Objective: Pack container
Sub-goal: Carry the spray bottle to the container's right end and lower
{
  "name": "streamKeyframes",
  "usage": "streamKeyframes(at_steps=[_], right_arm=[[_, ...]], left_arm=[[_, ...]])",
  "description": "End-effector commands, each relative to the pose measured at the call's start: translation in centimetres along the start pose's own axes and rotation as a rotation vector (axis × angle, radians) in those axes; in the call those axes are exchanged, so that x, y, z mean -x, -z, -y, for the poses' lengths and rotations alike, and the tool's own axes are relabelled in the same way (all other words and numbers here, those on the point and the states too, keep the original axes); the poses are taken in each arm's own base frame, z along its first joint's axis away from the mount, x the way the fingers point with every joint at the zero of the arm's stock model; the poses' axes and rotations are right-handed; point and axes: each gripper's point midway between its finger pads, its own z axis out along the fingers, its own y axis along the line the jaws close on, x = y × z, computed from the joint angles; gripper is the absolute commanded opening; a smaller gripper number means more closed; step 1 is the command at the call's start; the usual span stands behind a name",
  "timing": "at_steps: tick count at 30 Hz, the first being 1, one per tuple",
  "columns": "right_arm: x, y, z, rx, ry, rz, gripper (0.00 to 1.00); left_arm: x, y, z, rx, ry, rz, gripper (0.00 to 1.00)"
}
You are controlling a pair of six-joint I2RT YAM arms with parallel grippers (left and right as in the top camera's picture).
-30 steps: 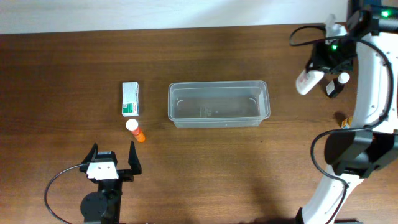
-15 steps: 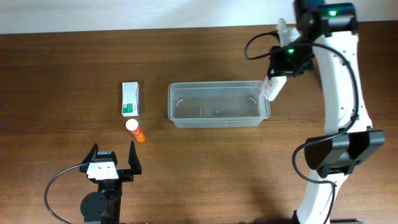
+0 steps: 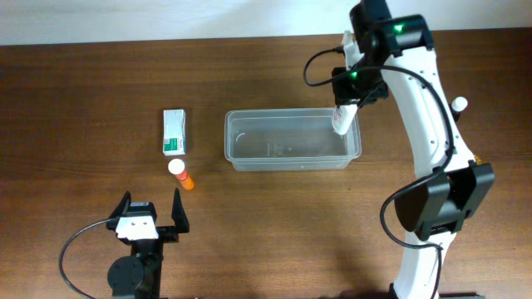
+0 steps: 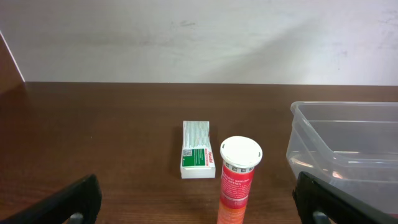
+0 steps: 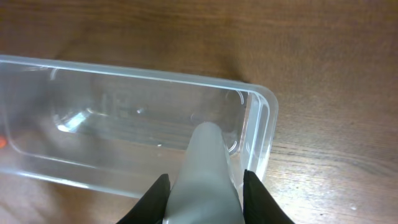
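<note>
Container point(image 3: 287, 141), clear and empty, sits mid-table. Right gripper point(image 3: 344, 110) clamps a white bottle point(image 5: 203, 155) nose-down over its right end, apparently so that the bottle can be released inside the wall. Left gripper point(image 3: 151, 208) rests well apart, fingers spread, holding nothing.

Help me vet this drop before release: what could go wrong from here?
1. The white bottle in the right pincer hangs close to the right end wall of the container; released, it may strike the rim and tumble out.
2. If lowered, the pincer might clip that wall and shove the empty tub.
</note>
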Motion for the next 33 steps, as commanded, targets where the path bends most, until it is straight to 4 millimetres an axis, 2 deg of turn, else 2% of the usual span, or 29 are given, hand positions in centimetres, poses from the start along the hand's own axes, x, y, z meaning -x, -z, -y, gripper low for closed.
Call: streamKeyframes(at_steps=[1,13,19,33], right_arm=[[-0.2,-0.2,0.0,-0.021,-0.036,0.013,0.12],[0.1,-4.4,0.6,-0.022,-0.096,0.014,0.09],[0.2,-5.6,1.7,-0.077,-0.096,0.028,0.09],[0.0,-7.5,1.9,-0.072,-0.097,0.026,0.09]], left_arm=[[-0.1,0.0,0.1,-0.005,-0.015,0.003,0.99],[-0.1,0.0,0.1,-0.005,-0.015,0.003,1.00],[-0.1,0.0,0.1,-0.005,-0.015,0.003,0.99],[-0.1,0.0,0.1,-0.006,-0.015,0.003,0.99]])
